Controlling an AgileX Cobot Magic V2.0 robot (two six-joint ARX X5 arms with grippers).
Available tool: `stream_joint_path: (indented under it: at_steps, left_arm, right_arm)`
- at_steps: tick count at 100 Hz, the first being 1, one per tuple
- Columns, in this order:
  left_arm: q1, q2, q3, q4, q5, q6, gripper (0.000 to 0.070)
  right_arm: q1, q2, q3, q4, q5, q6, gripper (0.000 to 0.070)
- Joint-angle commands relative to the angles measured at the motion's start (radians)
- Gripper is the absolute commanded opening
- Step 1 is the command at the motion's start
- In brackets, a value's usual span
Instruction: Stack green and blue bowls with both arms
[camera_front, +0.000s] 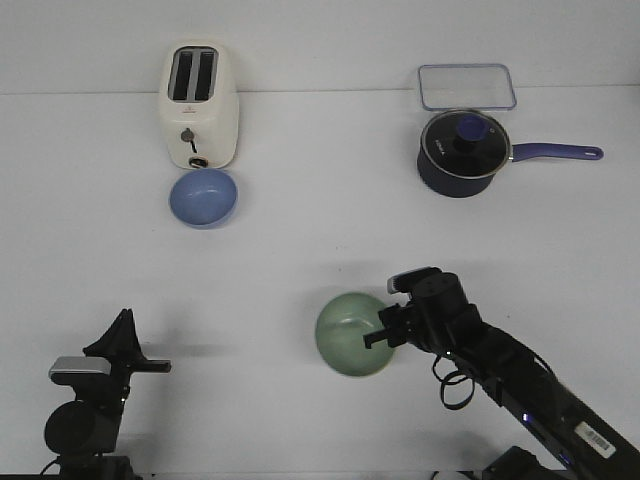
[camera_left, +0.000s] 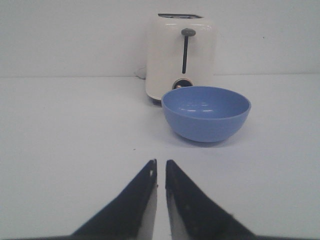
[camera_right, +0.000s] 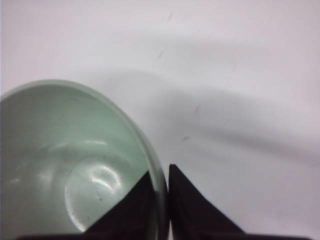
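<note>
Right wrist view shows the right fingers (camera_right: 167, 172) pinching the green bowl (camera_right: 60, 160) by its rim, one inside, one outside, probably for lifting. Left fingers (camera_left: 160, 167) are clenched on nothing, pointing toward the blue bowl (camera_left: 206, 113) on the worktop (camera_front: 300, 250).

Left arm: sat low at the near left corner, folded, well back.
Left gripper (camera_left: 160, 167): fingers nearly together, pinching nothing.
Right arm: reached in from the near right.
Right gripper (camera_right: 161, 175): clamped across the green bowl's (camera_right: 60, 160) rim.
</note>
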Motion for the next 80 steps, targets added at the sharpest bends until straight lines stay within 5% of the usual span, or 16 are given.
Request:
stream_joint_path:
  at_steps: [1,23,46,60,80]
  left_arm:
    - [0.001,-0.002,-0.020,0.016,0.005,-0.078,0.0015]
    - [0.001,-0.002,-0.019,0.016,0.005,-0.317,0.0013]
    - [0.001,-0.002,-0.005,0.020,0.005,-0.538,0.0012]
    - [0.001,0.001,0.029,0.013,0.005,-0.613,0.0013]
    - [0.001,0.093,0.140,0.005,0.013,-0.609,0.0013]
  right_arm:
    - [0.028,0.033,-0.005,0.034,0.016,0.036,0.0000]
    - [0.061,0.158,-0.012,0.069,0.038,0.004,0.0021]
    - [0.061,0.174,-0.011,0.083,0.038,-0.011,0.0289]
    - [0.040,0.093,-0.004,0.084,0.039,-0.020,0.0290]
    - [-0.008,-0.095,0.004,0.080,0.039,-0.060,0.0290]
